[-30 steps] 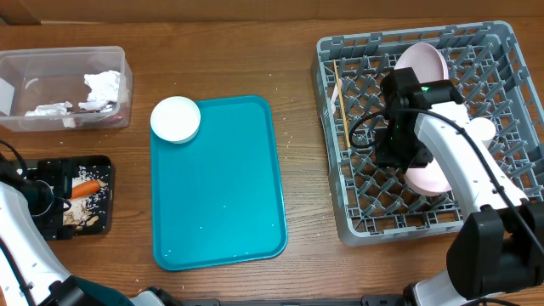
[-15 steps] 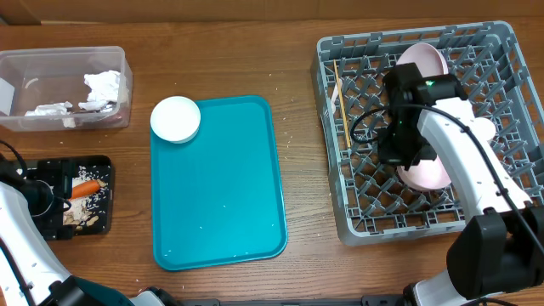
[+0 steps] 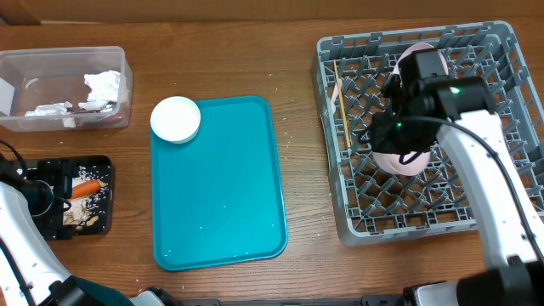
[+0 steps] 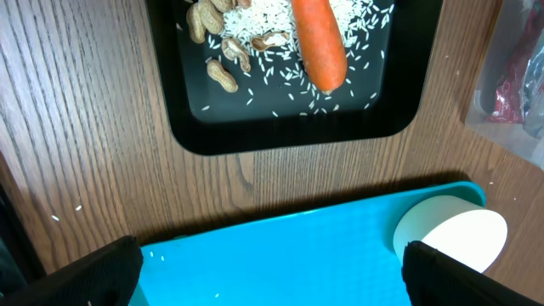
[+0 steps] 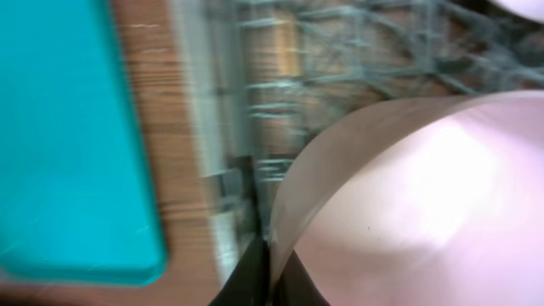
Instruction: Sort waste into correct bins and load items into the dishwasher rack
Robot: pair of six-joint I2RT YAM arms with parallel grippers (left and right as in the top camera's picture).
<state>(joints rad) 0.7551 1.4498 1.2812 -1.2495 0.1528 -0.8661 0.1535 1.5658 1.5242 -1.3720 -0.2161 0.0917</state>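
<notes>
1. Two arms are working at a wooden table.
2. The right gripper (image 5: 270,276) is pinching the rim of a pink bowl (image 3: 401,160). Its fingers are squeezed together on the rim, and it is holding the bowl over the middle of the grey dishwasher rack (image 3: 340,217).
3. A pink plate (image 3: 418,53) is standing on its edge at the far side of the rack. A thin wooden stick (image 3: 341,102) is lying along the rack's left side.
4. The left gripper (image 4: 272,276) is hanging by the black tray (image 4: 391,110) at the near left of the table. Its fingers are spread wide apart and are holding nothing.
5. An orange carrot (image 4: 319,38), white rice (image 4: 255,13) and some peanuts (image 4: 223,75) are lying in the black tray.
6. A white bowl (image 3: 175,119) is sitting on the far left corner of the teal tray (image 3: 217,187).
7. Crumpled napkins (image 3: 103,85) are lying in the clear tub (image 3: 123,64) at the far left.
</notes>
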